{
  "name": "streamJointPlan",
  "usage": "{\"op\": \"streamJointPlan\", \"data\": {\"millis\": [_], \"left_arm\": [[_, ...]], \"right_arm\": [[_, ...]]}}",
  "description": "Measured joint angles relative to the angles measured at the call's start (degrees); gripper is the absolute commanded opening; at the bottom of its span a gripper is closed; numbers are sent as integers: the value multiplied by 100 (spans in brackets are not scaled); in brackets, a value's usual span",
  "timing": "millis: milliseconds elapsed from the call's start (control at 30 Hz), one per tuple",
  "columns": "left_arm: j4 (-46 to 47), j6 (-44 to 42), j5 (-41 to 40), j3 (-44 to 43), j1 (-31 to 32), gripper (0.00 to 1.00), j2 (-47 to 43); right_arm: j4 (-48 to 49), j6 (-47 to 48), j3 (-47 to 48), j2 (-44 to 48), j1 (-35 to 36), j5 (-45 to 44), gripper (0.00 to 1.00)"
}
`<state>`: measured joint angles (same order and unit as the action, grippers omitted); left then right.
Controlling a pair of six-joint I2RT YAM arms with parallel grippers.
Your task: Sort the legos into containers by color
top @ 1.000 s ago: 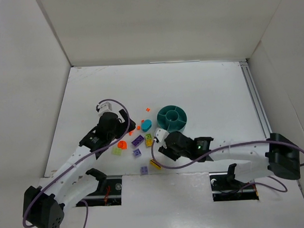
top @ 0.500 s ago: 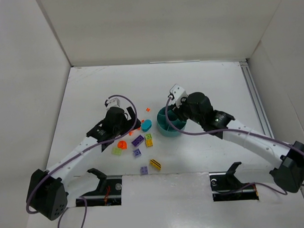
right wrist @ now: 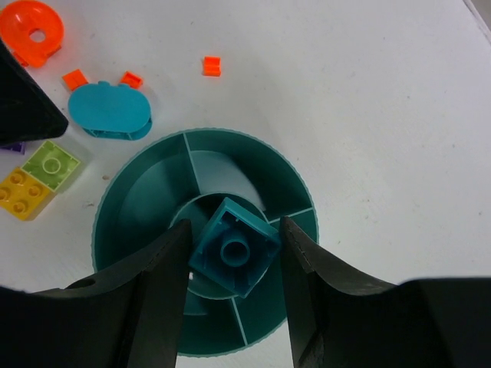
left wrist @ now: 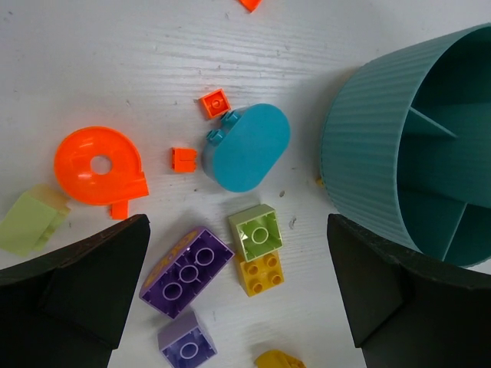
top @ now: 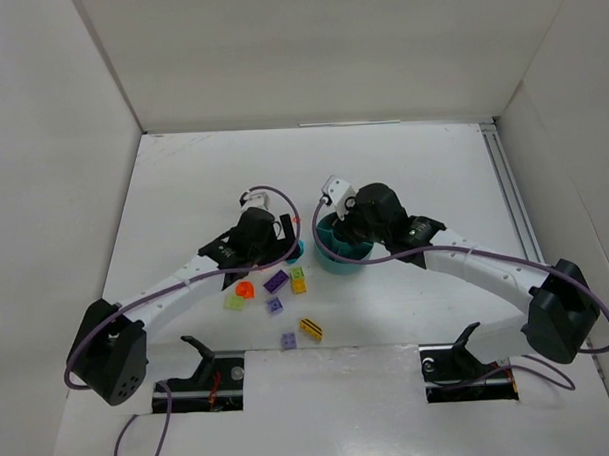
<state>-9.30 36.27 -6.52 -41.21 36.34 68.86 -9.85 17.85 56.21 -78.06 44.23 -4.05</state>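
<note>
Right hand [right wrist: 234, 257] pinching teal square brick [right wrist: 234, 245], held directly above centre cup [right wrist: 201, 211] of teal dish [right wrist: 115, 207]. Left hand [left wrist: 238, 268] spread wide over teal oval piece [left wrist: 247, 147], lime brick [left wrist: 258, 231], yellow brick [left wrist: 259, 273] and purple brick [left wrist: 186, 270]. All four lie on table [left wrist: 115, 61] beside dish.
</note>
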Motion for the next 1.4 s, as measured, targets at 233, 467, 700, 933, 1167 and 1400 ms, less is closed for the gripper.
{"op": "streamJointPlan", "data": {"millis": [233,467,700,933,1167,1400], "left_arm": [[118,-334,2,-105,111,100,378],[422,-817,151,-122,109,98,505],[800,-1598,487,-142,109,86,861],[1027,-2249,503,-387,109,72,1432],[1027,-2531,463,-835,109,63,2100],[901,-2634,343,-994,109,51,2365]], "right_arm": [[2,-11,0,0,-9,155,69],[-46,-39,0,63,-87,103,73],[-133,-175,-254,1038,-610,-4,74],[-258,-221,-535,1801,-1226,4,74],[-518,-221,-704,1812,-1471,61,74],[-619,-223,-756,1853,-1617,109,74]]}}
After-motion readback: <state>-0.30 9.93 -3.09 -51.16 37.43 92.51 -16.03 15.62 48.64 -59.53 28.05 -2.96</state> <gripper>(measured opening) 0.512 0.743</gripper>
